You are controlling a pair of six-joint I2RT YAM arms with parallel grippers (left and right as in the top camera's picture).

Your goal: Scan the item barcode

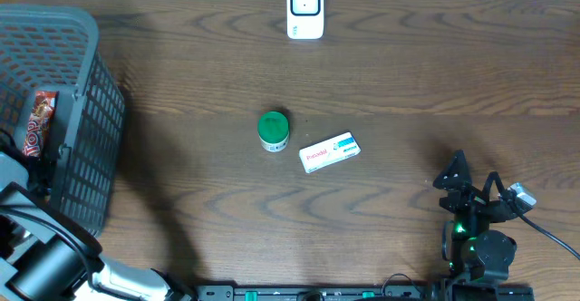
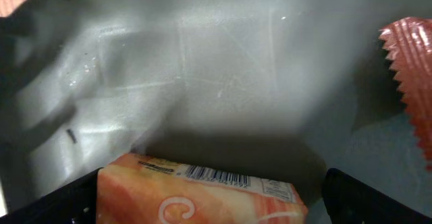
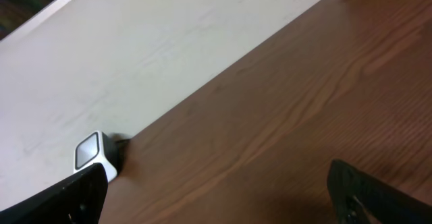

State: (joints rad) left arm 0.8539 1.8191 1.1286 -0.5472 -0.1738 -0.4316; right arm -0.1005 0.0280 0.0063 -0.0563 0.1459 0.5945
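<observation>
Left gripper (image 2: pixel 212 207) is wide apart inside the basket (image 1: pixel 86 29), orange box (image 2: pixel 196 190) between its fingers, barcode up. Pick step, not gripped. Next: clamp, lift, show barcode to scanner (image 1: pixel 305 9). Right gripper (image 3: pixel 229 200) apart, parked.

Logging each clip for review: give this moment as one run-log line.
left tool: open, in basket, around orange box | right tool: open, above table | scanner: far edge, untouched | green-lidded jar, white box: mid-table

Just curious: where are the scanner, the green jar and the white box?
barcode scanner (image 1: pixel 305 11), overhead view, its front face.
green-lidded jar (image 1: pixel 274 125), overhead view, its lid.
white box (image 1: pixel 330 151), overhead view, its top.
</observation>
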